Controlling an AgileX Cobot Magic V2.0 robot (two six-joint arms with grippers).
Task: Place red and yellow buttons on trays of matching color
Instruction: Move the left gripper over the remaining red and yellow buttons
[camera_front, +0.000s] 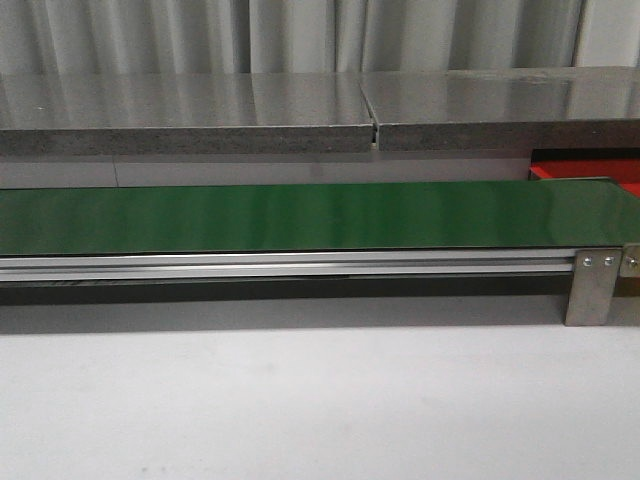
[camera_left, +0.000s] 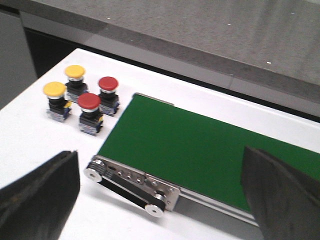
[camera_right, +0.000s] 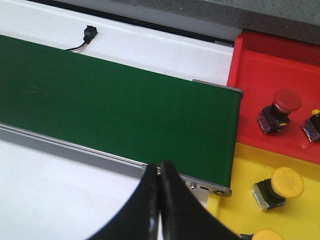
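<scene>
Left to right:

- Left gripper (camera_left: 160, 200): jaws spread wide, nothing between them, hovering over the near end of the green belt (camera_left: 200, 155).
- Four unsorted buttons grouped on the white table (camera_left: 30, 135) just beside that belt end: two yellow buttons (camera_left: 54, 89) (camera_left: 74, 72) and two red buttons (camera_left: 89, 101) (camera_left: 108, 83), all upright, nearly touching.
- Handling, judged: rigid, light, not fragile; glossy domed cap likely slippery. Grip across the squarer dark base below the cap, approaching from the outer side to avoid neighbours.
- Right gripper (camera_right: 159, 172): fingers pressed together, holding nothing, at the far belt end.
- Red tray (camera_right: 280, 60): holds one red button (camera_right: 286, 100), upright; a second unit cut off at the frame edge.
- Yellow tray (camera_right: 250, 165): holds one yellow button (camera_right: 287, 182), standing upright; another partly visible
</scene>
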